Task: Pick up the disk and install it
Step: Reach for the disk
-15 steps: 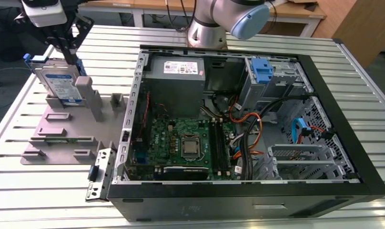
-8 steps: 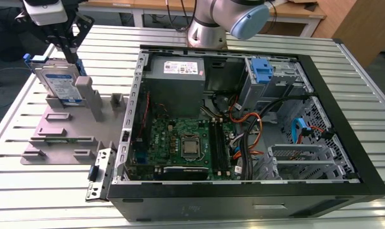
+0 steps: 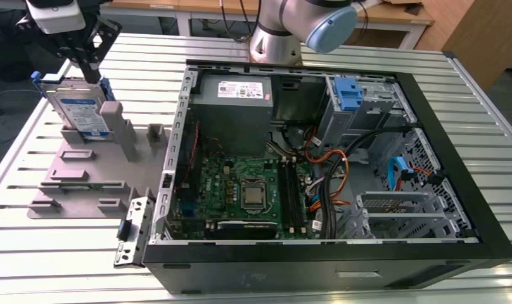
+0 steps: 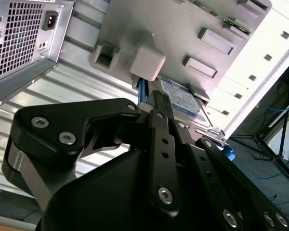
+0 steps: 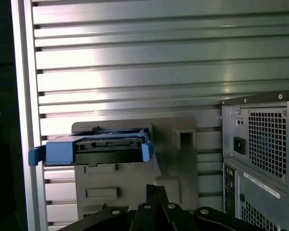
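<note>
The disk (image 3: 76,109) stood on edge in the upper left of the exterior view, slotted upright in a holder at the far end of a grey fixture plate (image 3: 78,171). Its white-and-blue label faced the camera and blue carrier rails ran along its edges. In the first wrist view the disk (image 5: 97,146) showed end-on, its blue tab sticking out sideways past the plate. In the second wrist view the labelled face (image 4: 183,103) lay just past the black fingers.

The gripper (image 3: 92,75) hung directly over the disk's top edge. Its fingers were drawn narrow, close together, with nothing held between them. In the exterior view the fingertips overlapped the upper rail, but I could not tell whether they touched it.

To the exterior view's right of the plate lay an open desktop computer case (image 3: 459,190) on a slatted aluminium table (image 3: 484,101). Inside it were a grey power supply (image 3: 235,111) at the upper left, a green motherboard (image 3: 239,183) below that, and a light-blue plastic bracket (image 3: 347,95) in the drive bay near the top. The arm's base (image 3: 281,31) stood behind the case at the top centre of the frame.
</note>
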Controlling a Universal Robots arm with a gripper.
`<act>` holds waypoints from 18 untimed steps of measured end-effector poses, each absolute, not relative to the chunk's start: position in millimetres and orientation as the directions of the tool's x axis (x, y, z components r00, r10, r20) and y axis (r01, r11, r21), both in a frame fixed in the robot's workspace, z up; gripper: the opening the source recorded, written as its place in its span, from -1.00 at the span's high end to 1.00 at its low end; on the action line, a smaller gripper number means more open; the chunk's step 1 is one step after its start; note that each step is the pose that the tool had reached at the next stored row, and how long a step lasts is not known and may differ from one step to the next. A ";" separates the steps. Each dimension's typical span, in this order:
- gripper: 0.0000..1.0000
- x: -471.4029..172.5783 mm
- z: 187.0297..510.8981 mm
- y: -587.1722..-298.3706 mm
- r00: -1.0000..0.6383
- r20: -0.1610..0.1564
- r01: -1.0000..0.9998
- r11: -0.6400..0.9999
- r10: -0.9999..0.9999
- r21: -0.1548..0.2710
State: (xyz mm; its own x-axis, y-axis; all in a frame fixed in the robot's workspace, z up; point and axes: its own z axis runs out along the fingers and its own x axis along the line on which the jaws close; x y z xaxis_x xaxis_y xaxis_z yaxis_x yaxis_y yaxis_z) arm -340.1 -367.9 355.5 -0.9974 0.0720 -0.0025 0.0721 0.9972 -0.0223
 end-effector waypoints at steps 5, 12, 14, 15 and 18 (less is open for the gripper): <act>0.79 -345.5 354.7 -360.1 -0.997 -0.002 0.071 0.997 0.071 -0.022; 0.79 -353.7 352.6 -352.0 -0.998 -0.002 0.070 0.997 0.070 -0.022; 0.79 -357.1 351.9 -351.0 -0.998 -0.002 0.069 0.997 0.069 -0.022; 0.79 -358.9 351.7 -350.9 -0.998 -0.002 0.068 0.997 0.068 -0.022; 0.79 -364.2 351.2 -350.8 -0.998 -0.002 0.064 0.998 0.064 -0.020</act>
